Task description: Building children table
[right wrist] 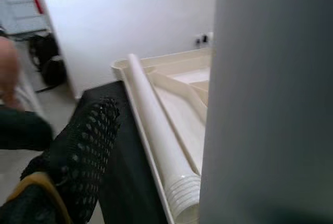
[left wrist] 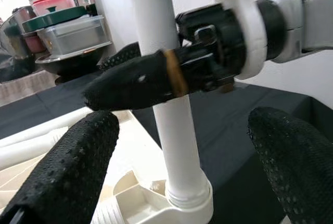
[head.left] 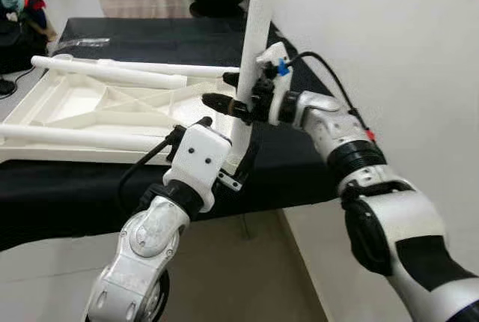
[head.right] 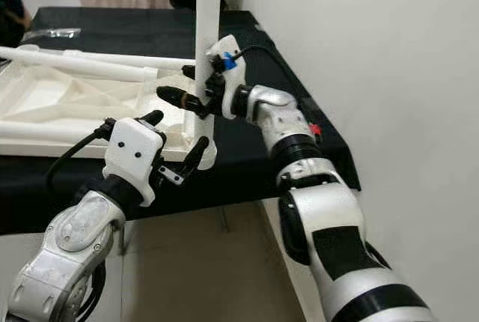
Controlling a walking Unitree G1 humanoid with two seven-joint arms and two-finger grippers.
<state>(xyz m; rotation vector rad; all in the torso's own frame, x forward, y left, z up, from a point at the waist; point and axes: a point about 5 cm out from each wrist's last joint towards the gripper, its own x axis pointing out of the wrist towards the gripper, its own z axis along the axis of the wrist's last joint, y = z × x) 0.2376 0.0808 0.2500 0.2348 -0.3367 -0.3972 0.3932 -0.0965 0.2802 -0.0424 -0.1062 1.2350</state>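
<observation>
Black-covered bench [head.left: 90,187] by a white wall carries the upturned tabletop [head.left: 82,108], loose legs lying across it. I see the upright leg [head.left: 254,45] seated in its near corner socket, long axis vertical. Right gripper [head.left: 236,105] is open around it mid-shaft. Left gripper [head.left: 232,161], jaws wide, sits beside the socket, nearer.

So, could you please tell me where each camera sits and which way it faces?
Left eye view: on the head, looking forward and down at the upturned tabletop on the black table; both arms show.
Right eye view: the same scene from beside it.
Left wrist view: along the open left hand at the upright leg in its corner socket.
Right wrist view: along the right hand, close against that leg, towards a loose leg lying on the tabletop.
Shared: the upright leg, between the right hand's open fingers.
</observation>
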